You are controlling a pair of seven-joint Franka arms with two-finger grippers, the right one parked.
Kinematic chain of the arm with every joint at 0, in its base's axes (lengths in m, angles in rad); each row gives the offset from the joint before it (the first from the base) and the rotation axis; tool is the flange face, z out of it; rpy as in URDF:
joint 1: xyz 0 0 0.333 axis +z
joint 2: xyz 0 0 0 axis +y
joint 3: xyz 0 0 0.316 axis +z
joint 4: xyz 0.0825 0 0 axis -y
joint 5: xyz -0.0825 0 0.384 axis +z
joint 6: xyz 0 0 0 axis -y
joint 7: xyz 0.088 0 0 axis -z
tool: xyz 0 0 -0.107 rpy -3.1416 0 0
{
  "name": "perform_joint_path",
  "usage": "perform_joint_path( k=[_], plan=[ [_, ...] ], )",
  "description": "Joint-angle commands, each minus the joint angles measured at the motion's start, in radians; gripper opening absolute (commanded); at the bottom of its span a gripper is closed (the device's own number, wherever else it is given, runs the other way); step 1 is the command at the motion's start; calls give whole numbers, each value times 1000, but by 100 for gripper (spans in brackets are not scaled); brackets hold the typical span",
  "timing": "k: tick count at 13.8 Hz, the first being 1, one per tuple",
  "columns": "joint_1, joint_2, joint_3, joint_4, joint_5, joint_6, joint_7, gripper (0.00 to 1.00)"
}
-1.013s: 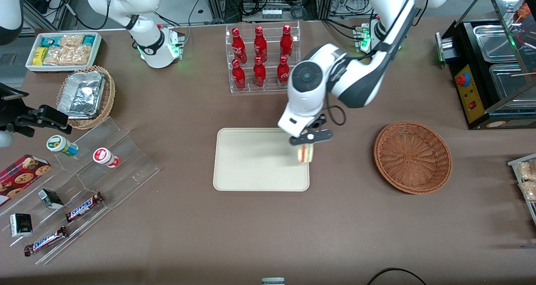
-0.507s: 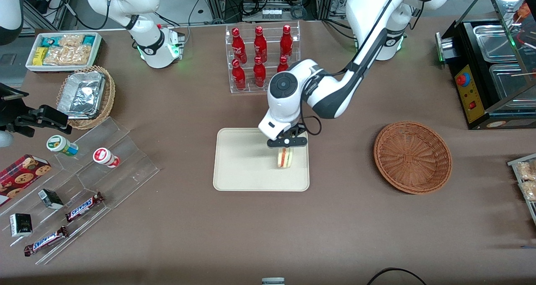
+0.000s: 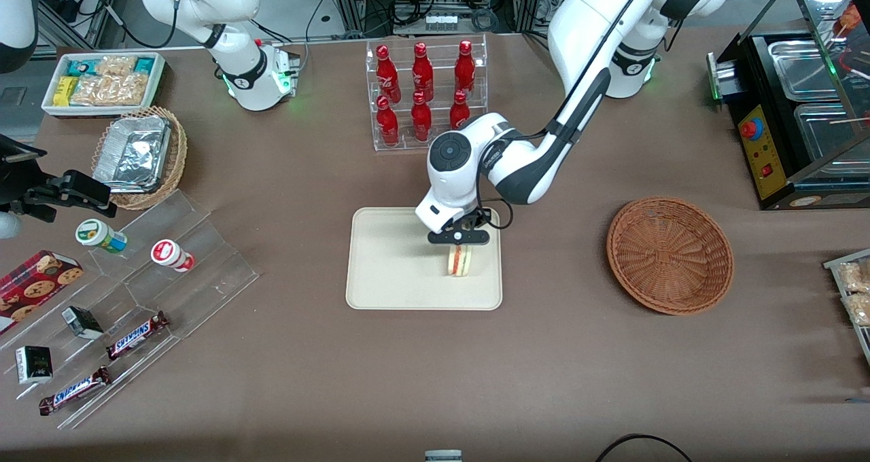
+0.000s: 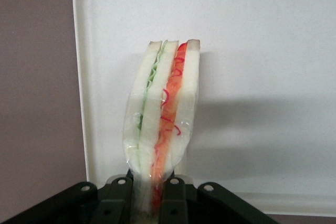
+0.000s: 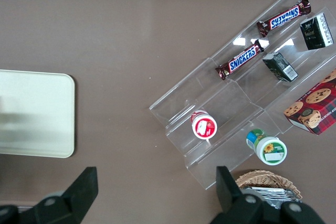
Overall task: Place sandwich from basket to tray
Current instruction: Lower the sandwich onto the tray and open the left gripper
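The sandwich point(image 3: 459, 261) point(image 4: 163, 114), a wrapped wedge of white bread with green and orange-red layers, hangs edge-on over the cream tray point(image 3: 387, 272) point(image 4: 262, 35), near the tray end closest to the basket. My left gripper point(image 3: 457, 239) point(image 4: 153, 198) is shut on the sandwich's narrow end, its black fingers pressing both bread faces. I cannot tell whether the sandwich touches the tray. The reddish-brown wicker basket point(image 3: 669, 255) lies empty toward the working arm's end of the table. The tray's corner also shows in the right wrist view point(image 5: 37, 114).
A clear rack of red bottles point(image 3: 425, 95) stands farther from the camera than the tray, close to the arm's elbow. A foil tray in a light wicker basket point(image 3: 139, 156), a snack bin point(image 3: 102, 81) and an acrylic stand with snacks point(image 3: 136, 312) lie toward the parked arm's end.
My gripper has carried the sandwich from the tray's edge nearest the basket inward over the tray, then lowered it a good way. The grip has stayed shut.
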Motion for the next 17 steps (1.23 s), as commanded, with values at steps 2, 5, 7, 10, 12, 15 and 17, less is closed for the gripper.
perform_joint_path(
  k=[2, 5, 7, 10, 12, 15, 17],
  plan=[
    [-10, 24, 10, 29, 22, 3, -17, 46],
    [-10, 22, 10, 29, 24, 3, -16, 98],
    [-9, 18, 10, 34, 22, 0, -19, 100],
    [0, -17, 10, 37, 22, -3, -66, 100],
    [5, -60, 11, 35, 22, -12, -101, 100],
    [8, -154, 30, 37, 16, -69, -199, 100],
    [8, -203, 50, 37, 13, -104, -241, 100]
  ],
)
